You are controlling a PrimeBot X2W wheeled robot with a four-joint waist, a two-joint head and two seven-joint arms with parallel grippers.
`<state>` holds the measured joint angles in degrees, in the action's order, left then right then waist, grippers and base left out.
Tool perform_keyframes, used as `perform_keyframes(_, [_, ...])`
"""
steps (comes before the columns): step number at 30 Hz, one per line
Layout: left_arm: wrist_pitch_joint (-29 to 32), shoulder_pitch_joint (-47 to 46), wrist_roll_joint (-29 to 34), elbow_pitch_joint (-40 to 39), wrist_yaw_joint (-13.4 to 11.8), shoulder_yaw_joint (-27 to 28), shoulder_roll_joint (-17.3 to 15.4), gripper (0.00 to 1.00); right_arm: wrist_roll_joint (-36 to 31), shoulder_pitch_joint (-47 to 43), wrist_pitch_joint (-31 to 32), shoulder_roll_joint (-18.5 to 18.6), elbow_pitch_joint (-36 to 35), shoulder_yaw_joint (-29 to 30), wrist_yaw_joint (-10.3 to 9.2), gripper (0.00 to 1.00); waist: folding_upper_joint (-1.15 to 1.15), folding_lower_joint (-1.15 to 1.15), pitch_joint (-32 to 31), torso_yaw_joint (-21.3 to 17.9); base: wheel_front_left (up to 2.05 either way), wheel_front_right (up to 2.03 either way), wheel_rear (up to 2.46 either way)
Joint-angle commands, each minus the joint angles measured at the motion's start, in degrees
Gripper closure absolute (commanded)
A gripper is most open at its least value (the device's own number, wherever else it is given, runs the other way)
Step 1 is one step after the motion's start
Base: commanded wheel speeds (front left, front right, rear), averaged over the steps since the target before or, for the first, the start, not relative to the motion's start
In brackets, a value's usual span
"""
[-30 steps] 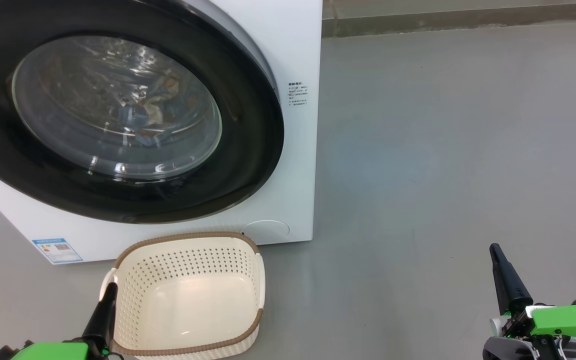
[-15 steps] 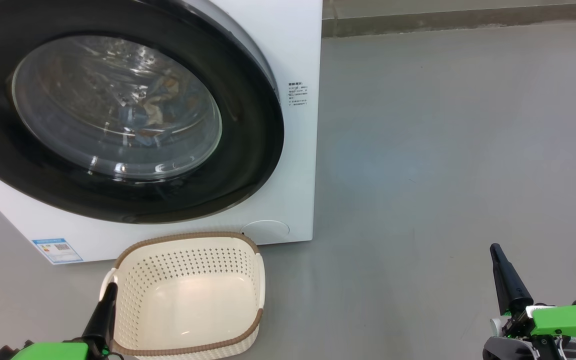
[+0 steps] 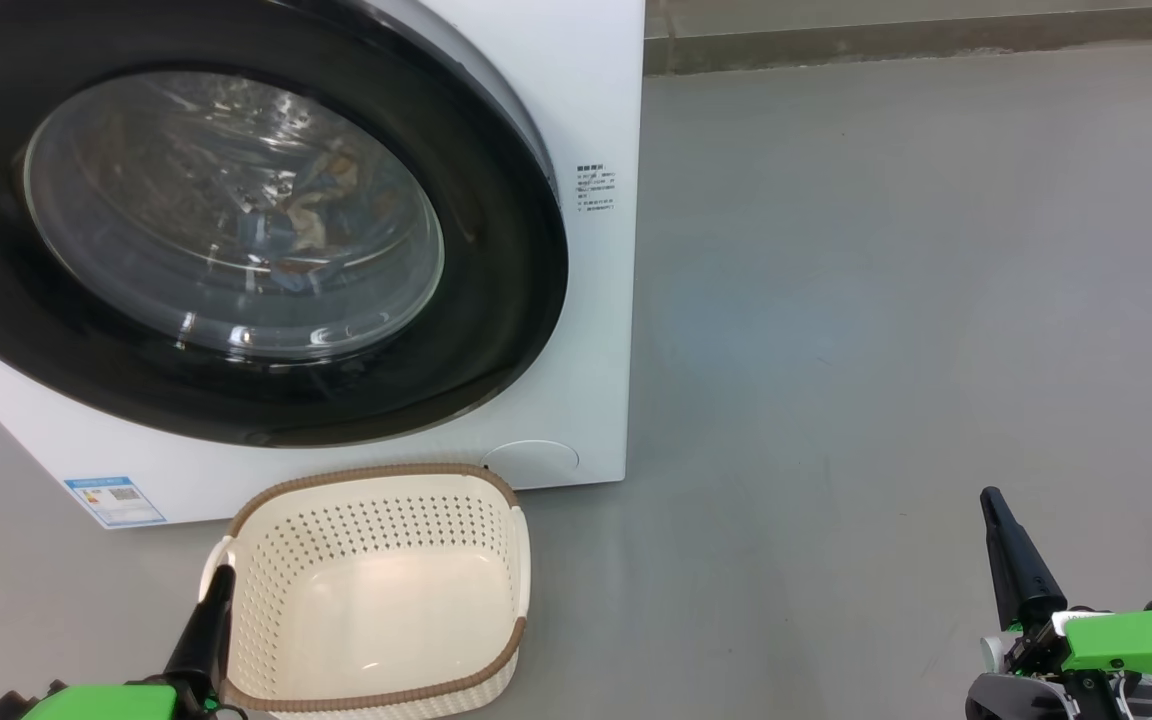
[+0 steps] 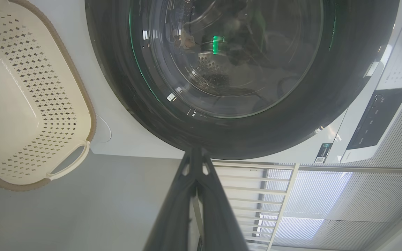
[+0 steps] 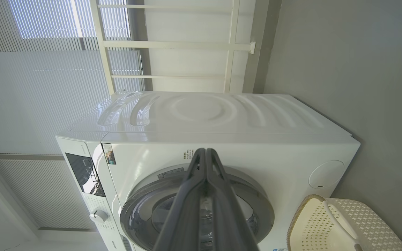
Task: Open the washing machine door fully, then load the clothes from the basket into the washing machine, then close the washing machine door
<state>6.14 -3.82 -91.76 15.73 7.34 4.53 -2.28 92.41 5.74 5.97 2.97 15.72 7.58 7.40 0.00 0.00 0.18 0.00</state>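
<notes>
The washing machine (image 3: pixel 591 90) fills the upper left, and its door (image 3: pixel 501 300) lies flush against the front. Behind the glass bowl I make out blue and brownish clothes (image 3: pixel 301 215) in the drum. The basket (image 3: pixel 376 471) stands on the floor just below the door, with nothing in it. My left gripper (image 3: pixel 225 575) is shut, its tip by the basket's near left rim. Far to the right, my right gripper (image 3: pixel 988 497) is shut over bare floor. The left wrist view has the left gripper (image 4: pixel 195 153) pointing at the door (image 4: pixel 229 146). The right gripper (image 5: pixel 205 151) faces the washing machine (image 5: pixel 257 118).
Grey floor (image 3: pixel 886 300) stretches to the right of the machine as far as a wall base at the back. A blue-and-white label (image 3: pixel 116 500) sits at the machine's lower left corner. The dark control panel (image 4: pixel 375 118) and white window railings (image 5: pixel 173 45) lie behind.
The patch of cloth behind the glass looks unchanged. Both grippers, the basket and the door hold still.
</notes>
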Motion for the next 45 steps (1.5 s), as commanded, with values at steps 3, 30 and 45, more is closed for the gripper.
perform_keyframes(3, [0.4, -2.4, -0.4, -1.7, 0.1, 2.0, -0.6, 1.00, -0.1, 0.4, 0.3, 0.1, -1.7, -1.3, 0.09, 1.00, 0.00, 0.00, 0.0, 0.0, 0.00, 0.00, 0.00])
perform_keyframes(30, [0.4, -2.4, -0.4, -1.7, 0.1, 2.0, -0.6, 1.00, -0.2, 0.4, 0.4, 0.0, -1.7, -1.2, 0.09, 1.00, 0.00, 0.00, 0.0, 0.0, 0.00, 0.00, 0.00])
perform_keyframes(45, [0.4, -2.4, -0.4, -1.7, 0.1, 2.0, -0.6, 1.00, -0.2, 0.4, 0.5, 0.0, -1.7, -1.1, 0.09, 1.00, 0.00, 0.00, 0.0, 0.0, 0.00, 0.00, 0.00])
